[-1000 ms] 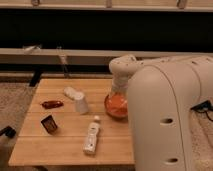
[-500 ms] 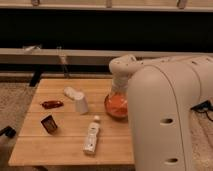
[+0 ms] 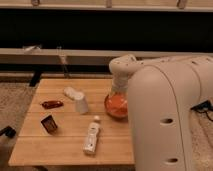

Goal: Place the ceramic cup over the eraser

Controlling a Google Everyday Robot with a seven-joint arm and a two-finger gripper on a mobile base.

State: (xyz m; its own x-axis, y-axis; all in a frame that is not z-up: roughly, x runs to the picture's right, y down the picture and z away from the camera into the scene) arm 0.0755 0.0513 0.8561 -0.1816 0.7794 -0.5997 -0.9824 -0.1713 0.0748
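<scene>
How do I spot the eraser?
On the wooden table, left of the white robot arm (its gripper is above the orange bowl), look near the left edge. The eraser is the small dark block with an orange edge, not the flat red thing behind it.

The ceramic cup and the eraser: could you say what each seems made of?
The ceramic cup looks plain matte white, probably ceramic; the eraser is a dark dull block with an orange-brown edge, likely rubber. The end effector is in view.
</scene>
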